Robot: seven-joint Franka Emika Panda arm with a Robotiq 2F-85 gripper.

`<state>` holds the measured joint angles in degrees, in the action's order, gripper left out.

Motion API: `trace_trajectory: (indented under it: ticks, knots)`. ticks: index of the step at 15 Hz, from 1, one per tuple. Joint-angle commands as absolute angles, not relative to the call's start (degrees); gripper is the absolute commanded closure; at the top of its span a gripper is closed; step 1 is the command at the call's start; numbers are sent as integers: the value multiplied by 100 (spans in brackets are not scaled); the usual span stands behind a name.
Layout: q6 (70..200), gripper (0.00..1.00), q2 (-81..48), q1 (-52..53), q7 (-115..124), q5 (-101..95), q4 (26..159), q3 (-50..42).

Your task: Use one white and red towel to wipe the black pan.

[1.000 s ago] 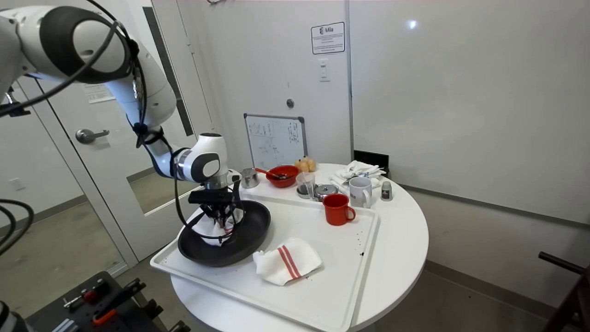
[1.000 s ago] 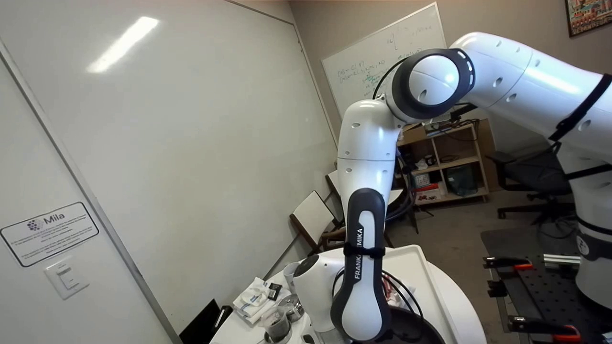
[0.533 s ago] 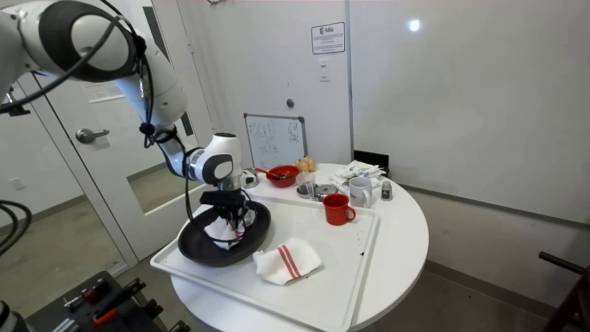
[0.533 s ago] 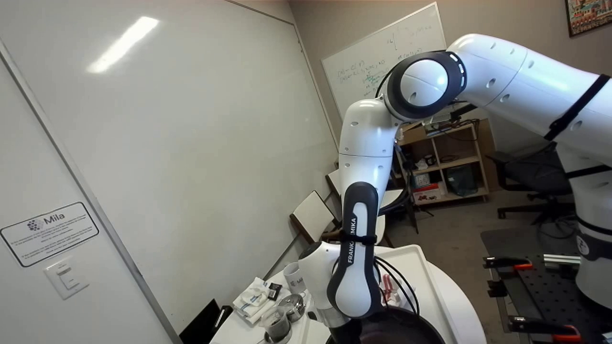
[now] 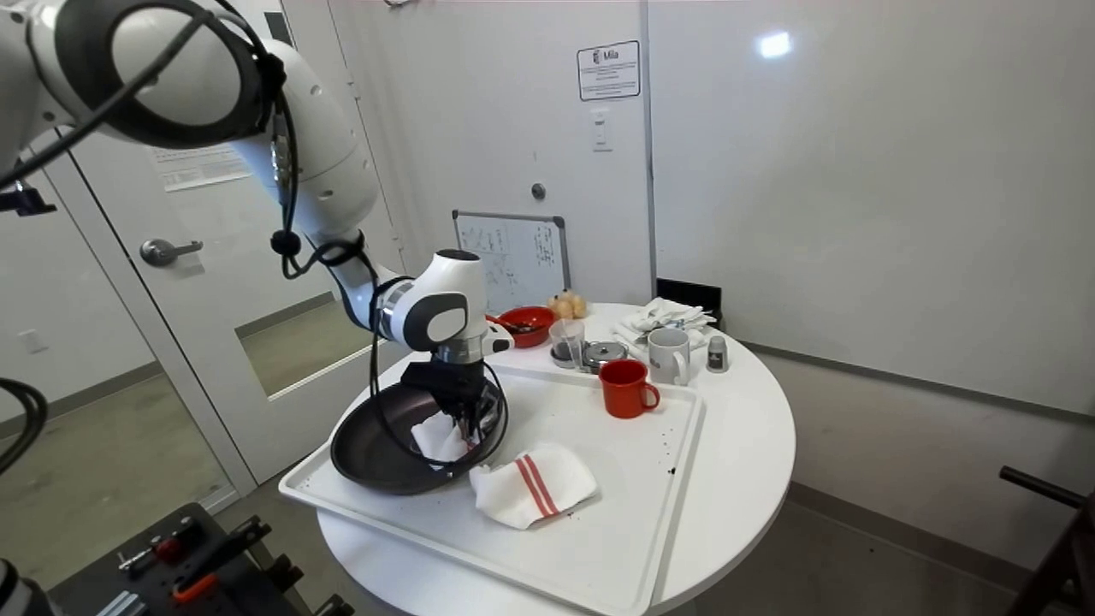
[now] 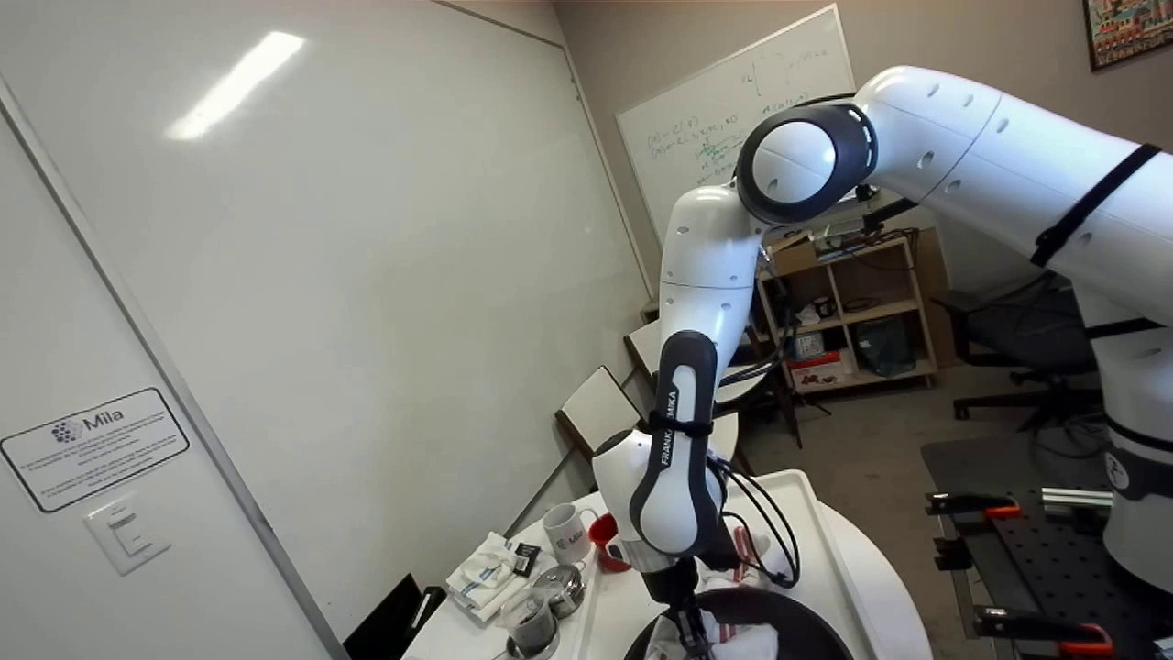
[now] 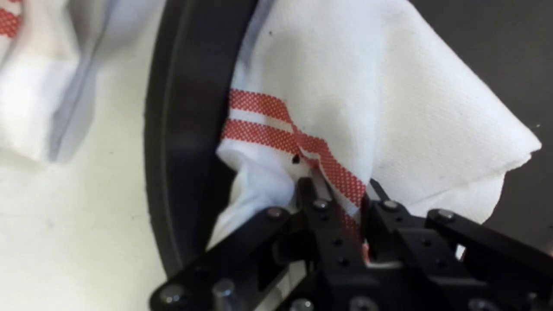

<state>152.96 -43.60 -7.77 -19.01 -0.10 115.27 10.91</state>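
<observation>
In both exterior views the black pan (image 5: 372, 458) rests on the white tray, its handle not visible. My gripper (image 7: 343, 185) is shut on a bunched fold of the white and red towel (image 7: 328, 73), pinched across its red stripes. The towel lies against the pan's floor and reaches to the inner wall (image 7: 194, 99). In an exterior view the gripper (image 5: 469, 423) is inside the pan near its right rim, with the towel (image 5: 436, 436) spread to its left. A second towel (image 5: 539, 488) with two red stripes sits on the tray, just outside that rim.
The tray (image 5: 616, 547) also carries a red mug (image 5: 624, 389). Behind it stand a white mug (image 5: 665, 352), a shaker (image 5: 717, 354), a red bowl (image 5: 530, 327), a clear cup (image 5: 566, 338) and folded white cloths (image 5: 667, 318). A cable loops low beside the gripper.
The gripper and the held towel have slid across the pan, rightward in an exterior view, to the rim beside the second towel. Pan and second towel have kept their places.
</observation>
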Motion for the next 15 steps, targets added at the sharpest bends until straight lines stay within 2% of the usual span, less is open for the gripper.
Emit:
trace_trajectory:
  ticks: [1, 10, 15]
  knots:
    - [15395, 96, -4533, -575, -1826, -62, 11558, 995]
    - [15353, 96, -4618, 675, -1718, -750, 11585, 1002]
    - [15396, 96, -4592, 715, -1748, -777, 11681, 934]
